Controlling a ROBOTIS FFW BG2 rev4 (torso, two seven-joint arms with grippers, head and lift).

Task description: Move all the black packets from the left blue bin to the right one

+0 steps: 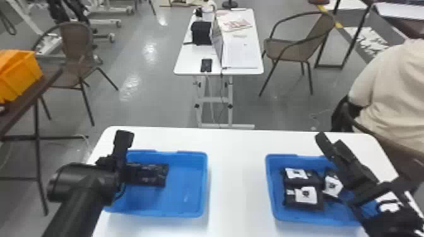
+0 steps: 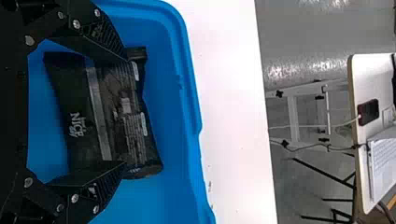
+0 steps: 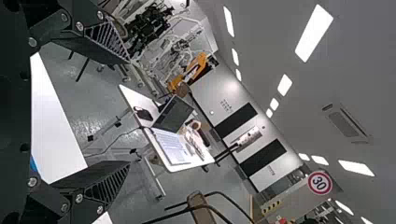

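We see our left hand (image 1: 123, 140) at the left blue bin (image 1: 204, 182), its fingers spread apart over a black packet (image 2: 84, 116) that lies in that bin on the white worktop (image 1: 236, 176). Our right hand (image 1: 333, 146), its fingers also apart, is parked above the right blue bin (image 1: 272, 189), where we count at least three black packets (image 1: 320, 201) with white labels (image 1: 306, 194).

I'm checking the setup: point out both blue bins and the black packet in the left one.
Left blue bin (image 1: 204, 182), head view: its right wall.
Right blue bin (image 1: 273, 189), head view: its left wall.
Black packet (image 2: 130, 121), left wrist view: its printed face.
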